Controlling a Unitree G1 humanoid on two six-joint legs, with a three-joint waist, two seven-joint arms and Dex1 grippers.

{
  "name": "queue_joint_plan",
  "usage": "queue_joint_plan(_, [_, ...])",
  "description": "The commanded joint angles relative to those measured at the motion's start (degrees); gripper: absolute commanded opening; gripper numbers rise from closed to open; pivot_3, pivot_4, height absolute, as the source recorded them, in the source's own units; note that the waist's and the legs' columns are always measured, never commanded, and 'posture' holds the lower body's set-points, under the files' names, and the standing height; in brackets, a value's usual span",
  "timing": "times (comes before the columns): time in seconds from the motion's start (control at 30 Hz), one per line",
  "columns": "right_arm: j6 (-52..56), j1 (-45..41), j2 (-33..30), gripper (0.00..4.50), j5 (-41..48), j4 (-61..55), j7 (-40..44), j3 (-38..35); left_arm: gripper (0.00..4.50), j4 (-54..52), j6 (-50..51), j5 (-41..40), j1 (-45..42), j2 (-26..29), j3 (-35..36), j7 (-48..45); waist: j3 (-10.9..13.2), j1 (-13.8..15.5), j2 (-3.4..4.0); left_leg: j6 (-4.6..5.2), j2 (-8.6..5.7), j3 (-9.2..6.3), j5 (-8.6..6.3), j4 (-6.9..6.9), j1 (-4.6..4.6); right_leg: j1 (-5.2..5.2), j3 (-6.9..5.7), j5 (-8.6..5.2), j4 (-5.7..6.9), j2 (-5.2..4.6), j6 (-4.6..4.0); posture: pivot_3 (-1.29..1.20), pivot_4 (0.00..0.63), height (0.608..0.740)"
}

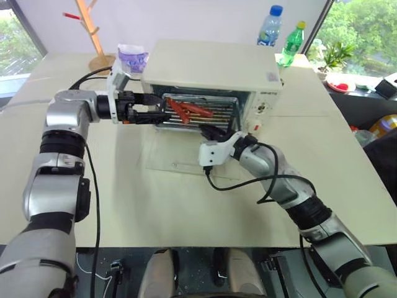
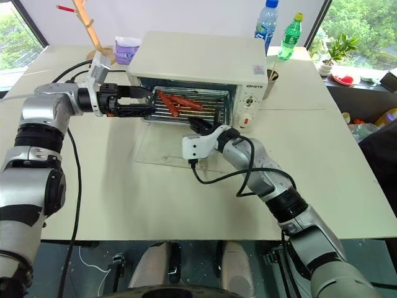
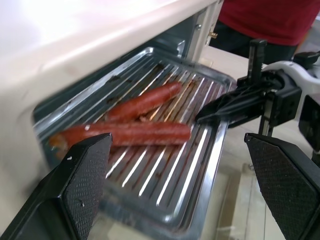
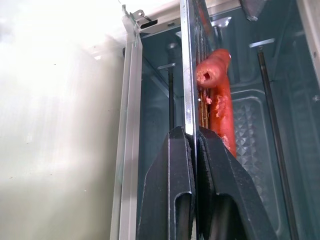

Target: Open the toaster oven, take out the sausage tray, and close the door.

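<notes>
The cream-white toaster oven (image 1: 211,65) stands at the back of the table. Its glass door (image 1: 170,152) lies folded down flat in front of it. The silver sausage tray (image 1: 195,117) sticks partly out of the opening, with a few reddish sausages (image 3: 145,132) on its wire rack. My right gripper (image 1: 208,131) is shut on the tray's front rim (image 4: 186,100), reaching in level over the door. At the tray's left end my left gripper (image 1: 162,109) stands open, pointing across the oven's front with its fingers (image 3: 85,175) either side of the tray's end, not touching it.
Behind the oven stand a blue-capped bottle (image 1: 270,25) and a green bottle (image 1: 291,43). A purple pack of tissues (image 1: 132,59) and a wooden stand (image 1: 93,31) sit at the back left. A person in a red top (image 3: 270,20) is beyond the table.
</notes>
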Motion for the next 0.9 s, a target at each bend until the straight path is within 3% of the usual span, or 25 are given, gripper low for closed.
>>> queue_joint_plan(0.03, [0.2, 2.8, -3.2, 0.03, 0.6, -4.8, 0.3, -4.3, 4.50, -0.1, -1.2, 0.5, -1.9, 1.5, 1.2, 0.4, 0.0, 0.3, 0.00, 0.00, -0.02, -0.03, 0.00, 0.00, -0.03, 0.01, 0.00, 0.00, -0.04, 0.00, 0.00, 0.00, 0.150, 0.722])
queue_joint_plan(0.2, [-1.3, 7.3, -5.5, 0.03, 2.6, -10.7, 1.9, -5.9, 4.50, -1.1, -0.5, 0.5, -1.1, 1.7, 1.5, 0.1, 0.0, 1.5, -0.01, 0.07, -0.07, -0.10, -0.04, 0.00, -0.12, 0.07, -0.01, 0.01, -0.26, 0.00, 0.02, 0.00, 0.150, 0.722])
queue_joint_plan(0.57, [-1.7, 12.5, -7.8, 0.03, 4.2, -17.6, 3.6, -9.3, 4.50, -1.6, 0.4, 0.6, -1.2, 2.2, 1.1, -1.0, 0.0, 1.2, -0.03, 0.08, -0.06, -0.16, -0.04, 0.03, -0.26, 0.10, -0.02, 0.07, -0.53, 0.08, 0.11, 0.00, 0.150, 0.722])
queue_joint_plan(0.73, [-7.2, 15.2, -11.7, 0.03, 7.2, -19.5, 4.0, -11.8, 4.50, -10.0, 13.4, -4.4, 2.5, 7.0, 3.4, -4.4, 0.0, 0.9, -0.04, 0.09, -0.06, -0.15, -0.05, 0.03, -0.30, 0.08, -0.02, 0.07, -0.57, 0.07, 0.12, 0.00, 0.150, 0.722])
queue_joint_plan(0.9, [-15.6, 15.5, -17.0, 0.03, 10.8, -15.9, 3.8, -14.4, 4.50, -21.5, 30.8, -11.0, 12.3, 14.2, 5.5, -5.4, 0.0, 0.3, -0.02, 0.09, -0.04, -0.17, -0.05, 0.03, -0.24, 0.09, -0.01, 0.06, -0.54, 0.08, 0.12, 0.00, 0.150, 0.722])
